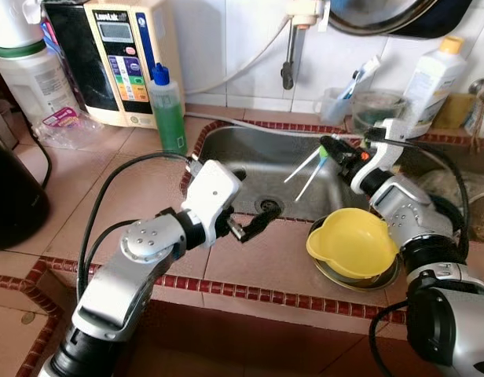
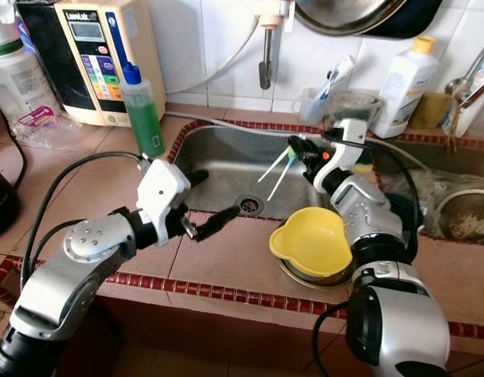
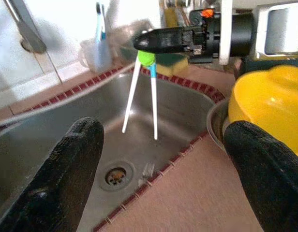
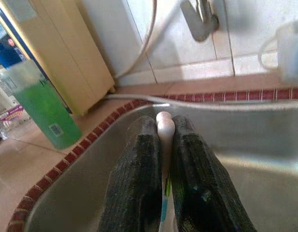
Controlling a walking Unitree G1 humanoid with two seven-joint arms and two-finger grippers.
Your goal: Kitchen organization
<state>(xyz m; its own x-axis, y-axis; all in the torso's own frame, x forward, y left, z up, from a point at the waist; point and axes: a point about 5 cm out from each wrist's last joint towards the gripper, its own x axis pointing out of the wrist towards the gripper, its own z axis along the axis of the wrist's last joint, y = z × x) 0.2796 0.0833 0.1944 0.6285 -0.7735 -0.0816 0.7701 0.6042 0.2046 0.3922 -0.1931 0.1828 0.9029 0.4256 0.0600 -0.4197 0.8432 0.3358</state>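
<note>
Over the sink, the right gripper pinches a pair of white training chopsticks dangling below its fingers, left gripper open opposite; carrying seems underway, next probably needing a holder.

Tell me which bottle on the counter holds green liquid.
The clear bottle with the blue cap, standing at the sink's left back corner beside the beige appliance. The bottle at the right back is white with a yellow cap.
</note>
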